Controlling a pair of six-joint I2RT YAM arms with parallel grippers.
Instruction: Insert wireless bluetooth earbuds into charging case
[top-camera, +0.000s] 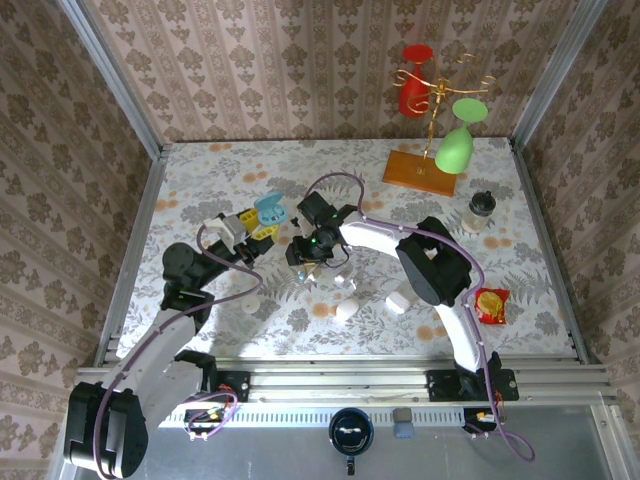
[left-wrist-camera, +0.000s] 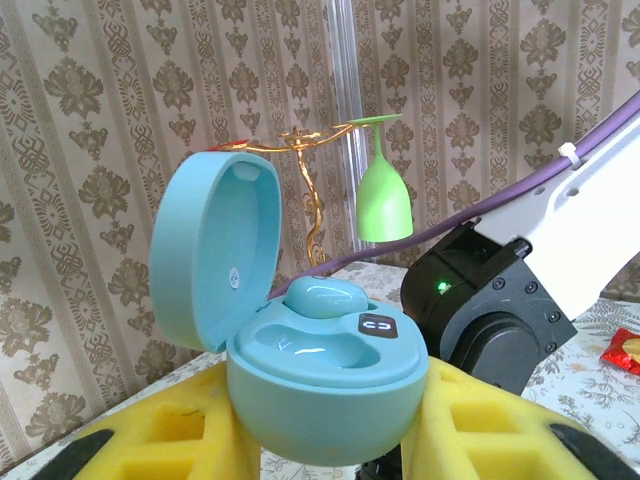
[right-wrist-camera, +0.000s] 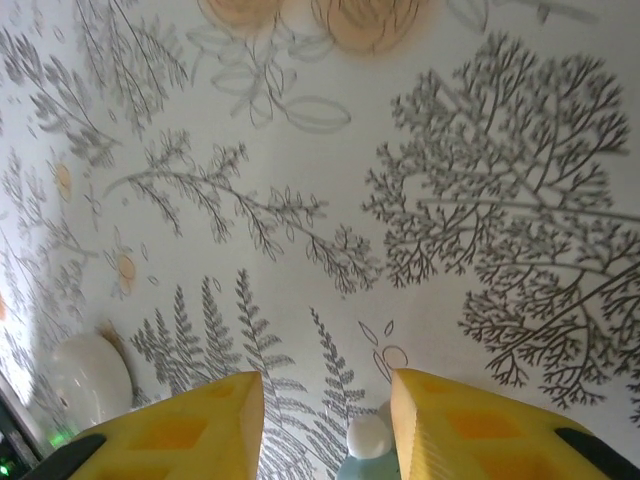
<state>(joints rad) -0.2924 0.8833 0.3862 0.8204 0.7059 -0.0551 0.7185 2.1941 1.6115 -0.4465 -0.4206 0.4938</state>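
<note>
My left gripper (left-wrist-camera: 330, 440) is clamped on an open teal charging case (left-wrist-camera: 320, 370) with one teal earbud (left-wrist-camera: 325, 296) seated inside. My right gripper (right-wrist-camera: 325, 420) hovers over the floral desk (right-wrist-camera: 450, 150). A white-tipped earbud (right-wrist-camera: 368, 438) sits between its fingers, and I cannot tell if they pinch it.

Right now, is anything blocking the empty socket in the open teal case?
Nothing visible does. The teal case sits in the left gripper with its lid swung back. A teal earbud is seated at the back, and the near socket lies bare. The right arm's black wrist stands beside it, not over it.
</note>
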